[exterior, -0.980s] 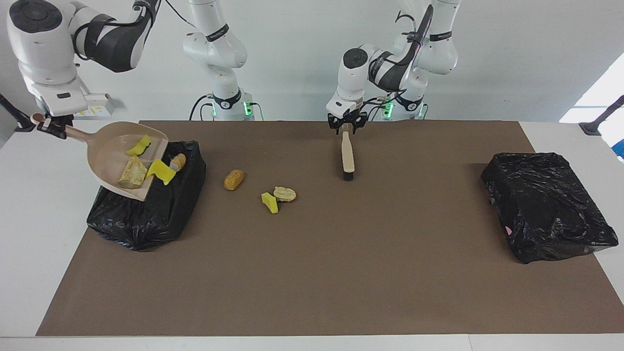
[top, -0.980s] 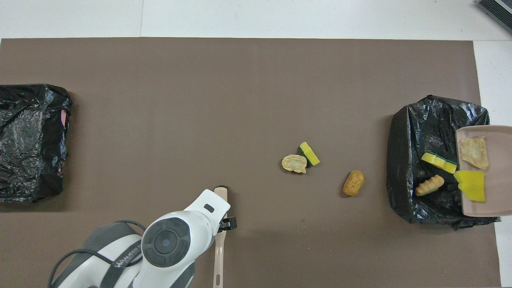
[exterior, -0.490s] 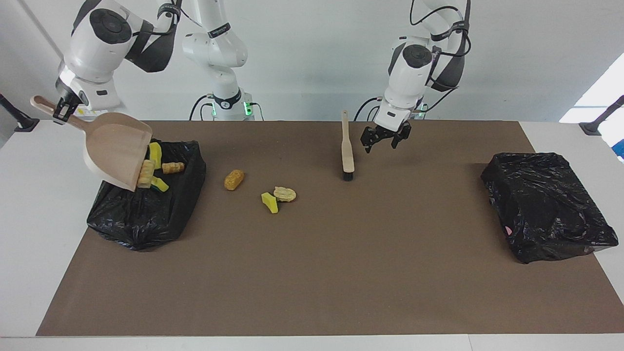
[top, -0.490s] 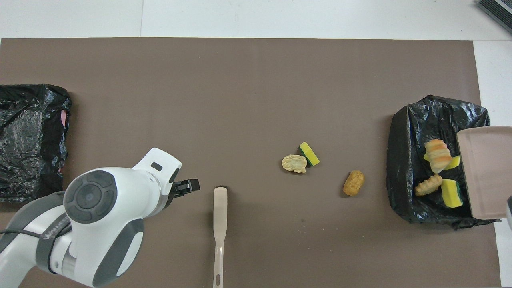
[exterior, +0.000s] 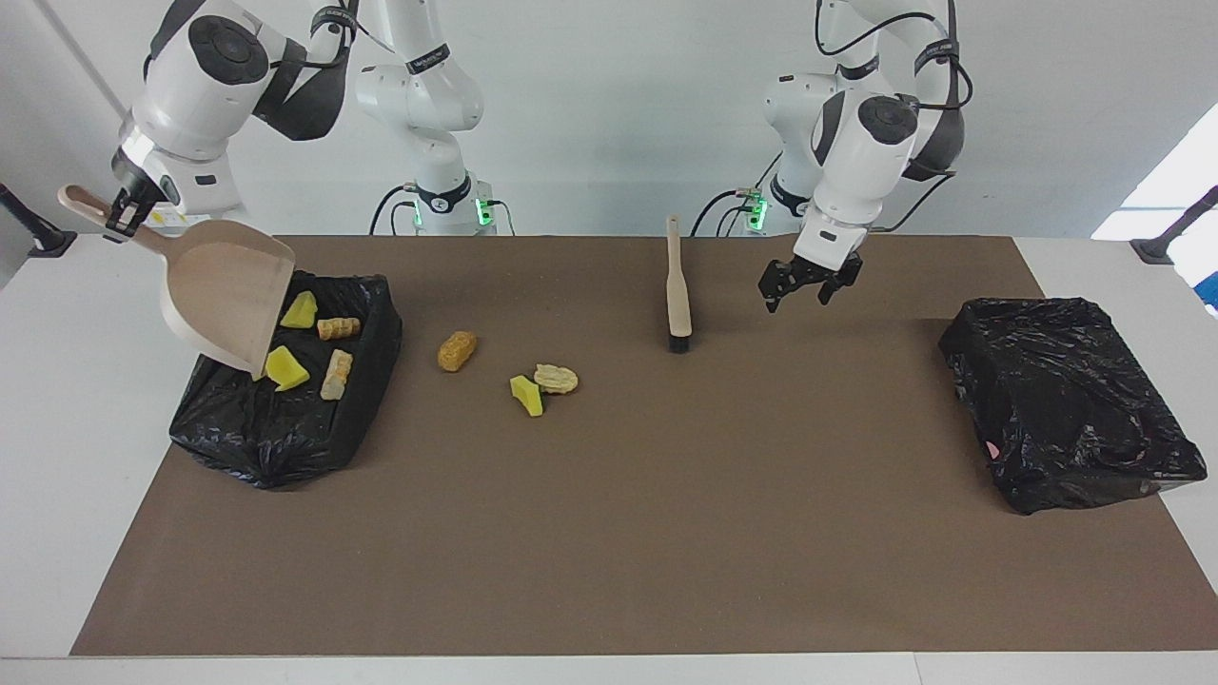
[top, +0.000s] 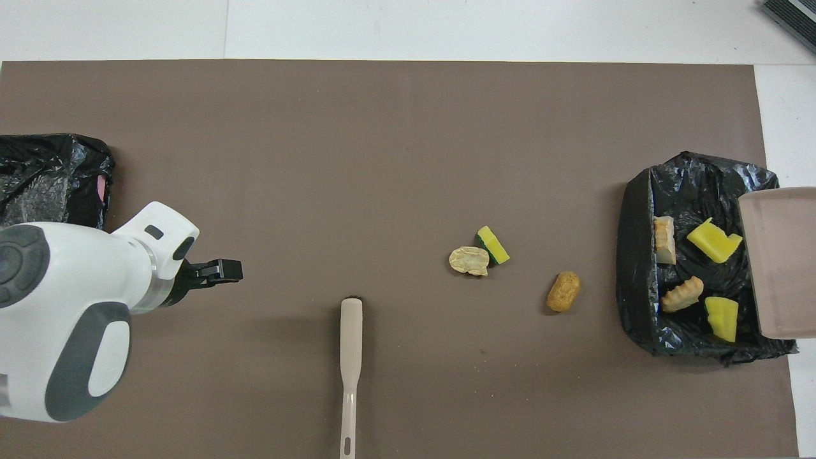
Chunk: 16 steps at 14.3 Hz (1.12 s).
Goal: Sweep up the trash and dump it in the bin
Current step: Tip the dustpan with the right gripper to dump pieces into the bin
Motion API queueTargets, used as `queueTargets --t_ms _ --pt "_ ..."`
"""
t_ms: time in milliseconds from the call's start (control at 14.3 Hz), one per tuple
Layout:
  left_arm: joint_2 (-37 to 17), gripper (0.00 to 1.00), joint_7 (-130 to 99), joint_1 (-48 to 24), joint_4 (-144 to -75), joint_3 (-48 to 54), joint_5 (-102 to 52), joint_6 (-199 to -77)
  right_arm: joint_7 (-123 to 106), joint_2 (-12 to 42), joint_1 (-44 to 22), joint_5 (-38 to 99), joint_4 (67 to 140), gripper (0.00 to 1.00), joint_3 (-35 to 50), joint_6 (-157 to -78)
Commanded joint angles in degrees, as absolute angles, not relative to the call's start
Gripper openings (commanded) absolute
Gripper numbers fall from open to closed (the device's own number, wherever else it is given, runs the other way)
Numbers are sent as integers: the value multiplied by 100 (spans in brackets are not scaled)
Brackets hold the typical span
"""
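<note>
My right gripper (exterior: 119,215) is shut on the handle of the beige dustpan (exterior: 228,295), which hangs steeply tipped and empty over the black-bagged bin (exterior: 285,438) at the right arm's end. Several trash scraps lie in that bin, among them a yellow sponge (top: 714,239) and a tan lump (top: 682,293). Three scraps stay on the brown mat: an orange-brown lump (exterior: 457,350), a yellow sponge (exterior: 526,395) and a tan lump (exterior: 556,379) touching it. The brush (exterior: 677,290) lies alone on the mat. My left gripper (exterior: 807,287) hangs open and empty over the mat beside the brush.
A second black-bagged bin (exterior: 1066,400) sits at the left arm's end of the mat. White table (exterior: 57,400) borders the mat (exterior: 609,533) on all sides but mine.
The left gripper rose and swung toward the left arm's end. The right gripper tipped the dustpan steeply and its scraps slid into the bin.
</note>
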<state>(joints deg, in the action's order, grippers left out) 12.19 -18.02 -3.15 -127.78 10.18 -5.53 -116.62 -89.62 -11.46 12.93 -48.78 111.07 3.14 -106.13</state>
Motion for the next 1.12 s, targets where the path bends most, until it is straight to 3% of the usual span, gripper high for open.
queueTargets --t_ms 0,630,1050 --pt "1204 100 -1513 -45 -12175 1090 -483 -10953 -8921 -1160 1283 -4520 10882 0 325 -10477" --pt "1222 100 -1020 184 -10443 1037 176 -9266 -7430 -1160 1205 -2279 10872 0 334 -10117" --pt "1030 100 -712 237 -9862 800 150 -9167 -5111 -1046 195 -1768 10942 0 334 -9897"
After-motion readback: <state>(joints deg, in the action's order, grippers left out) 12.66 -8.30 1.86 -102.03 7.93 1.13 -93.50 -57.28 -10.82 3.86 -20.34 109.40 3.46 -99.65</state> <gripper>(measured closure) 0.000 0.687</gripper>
